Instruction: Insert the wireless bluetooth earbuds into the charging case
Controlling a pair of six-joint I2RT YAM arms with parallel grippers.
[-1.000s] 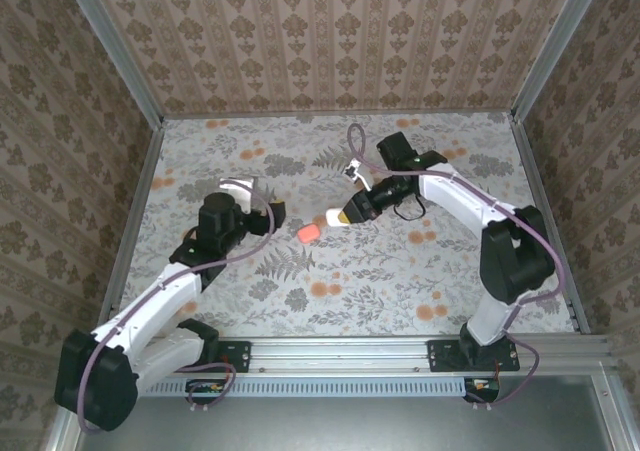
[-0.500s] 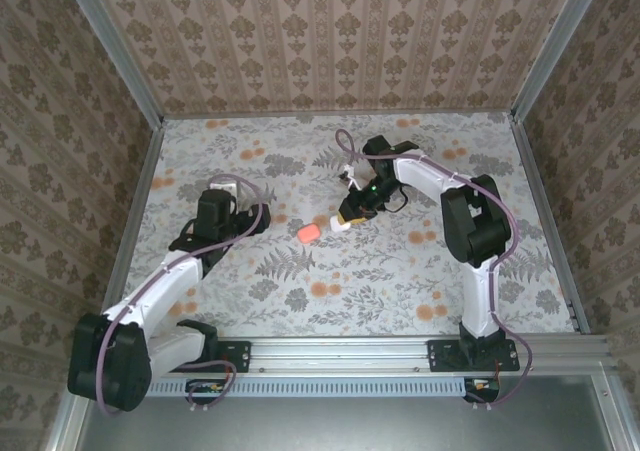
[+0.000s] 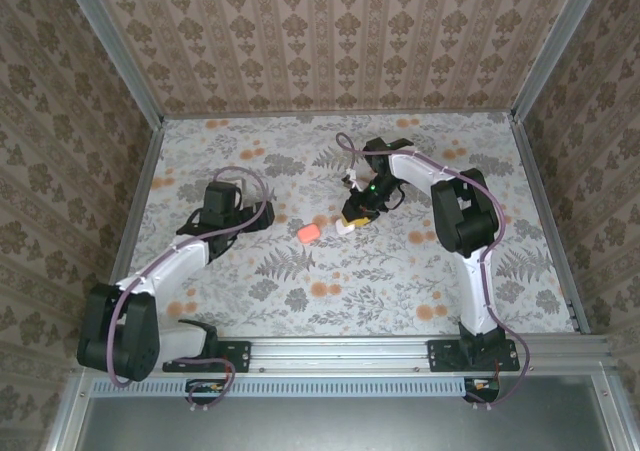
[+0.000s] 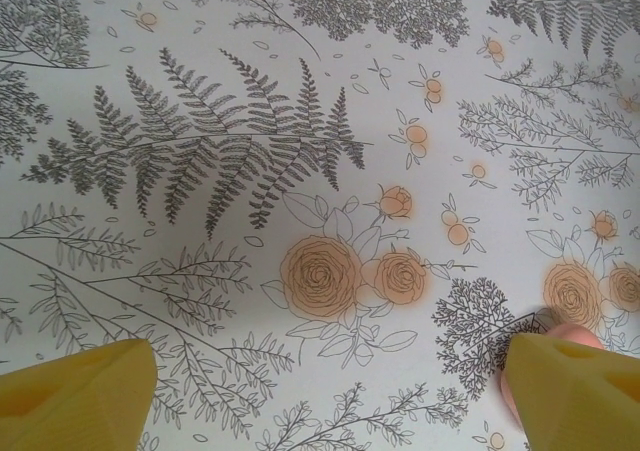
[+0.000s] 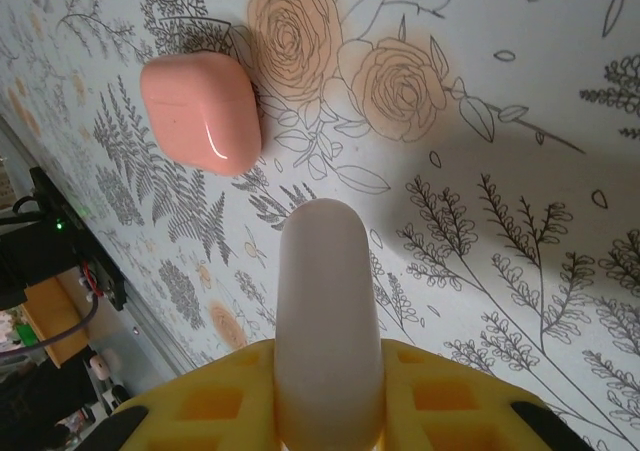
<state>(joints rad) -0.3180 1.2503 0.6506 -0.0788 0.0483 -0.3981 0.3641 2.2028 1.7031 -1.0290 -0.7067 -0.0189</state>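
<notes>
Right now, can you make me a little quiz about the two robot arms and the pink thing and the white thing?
1. True or false: the left gripper is shut on the pink case.
2. Pick one: what does the right gripper hold? A) a white case B) a spoon C) nothing
3. Fill the gap: the pink case lies on the flowery ____.

Key:
1. False. Its yellow fingers stand wide apart with nothing between them.
2. A.
3. table.
</notes>
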